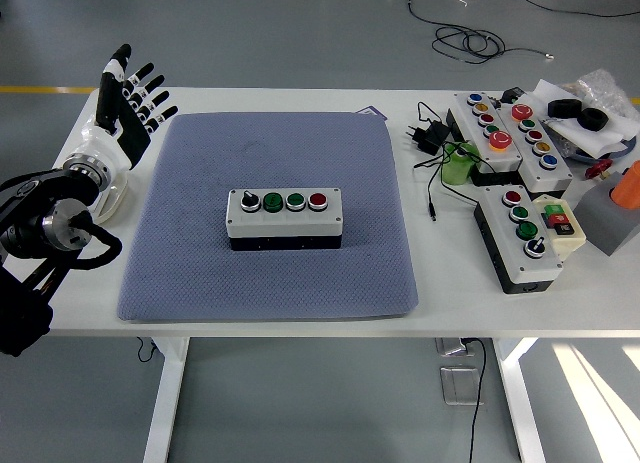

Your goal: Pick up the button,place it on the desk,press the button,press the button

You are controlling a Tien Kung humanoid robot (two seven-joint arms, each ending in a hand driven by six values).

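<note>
Button box [284, 218] centred on mat [190, 273]; 3 more large button boxes [508, 169] right of mat; left hand [125, 108] off mat's far-left corner.

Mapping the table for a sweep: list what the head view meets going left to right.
Left robot hand → blue mat → button box → black plug → green roll → grey block.
</note>
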